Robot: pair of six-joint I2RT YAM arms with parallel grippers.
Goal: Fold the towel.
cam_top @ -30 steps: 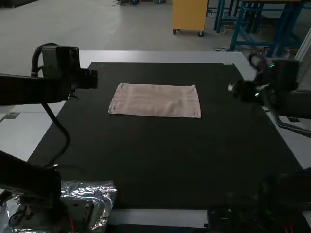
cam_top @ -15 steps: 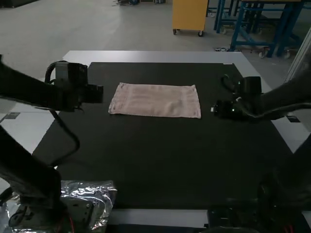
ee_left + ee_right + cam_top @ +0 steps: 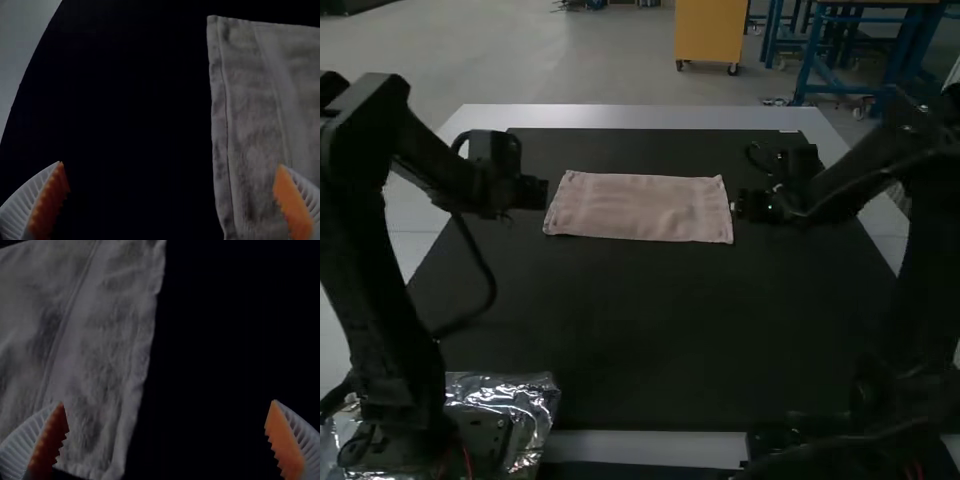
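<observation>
Lining up to pinch the towel (image 3: 638, 207) by its short sides looks like the step in hand. Towel lies flat, long sides running left-right, nearer the far edge of the worktop (image 3: 620, 340) than the near edge, well in from the corners. Can't tell whether it is already folded once.

Left gripper (image 3: 170, 165): jaws spread wide, nothing pinched, by the towel's left side; wrist view has that side between the fingers. Right gripper (image 3: 168, 402): jaws also spread, empty, at the right side, same layout.

To do it well: bring both to the near corners, one finger outside the hem, the other over the cloth. Lower until the tips just meet the worktop, then close on the full hem thickness. Too high likely misses or takes one layer; too low may scrape or bunch the cloth. Lift both together, keep light tension, carry the near edge toward the far one, match corners, lay down, release gently.
</observation>
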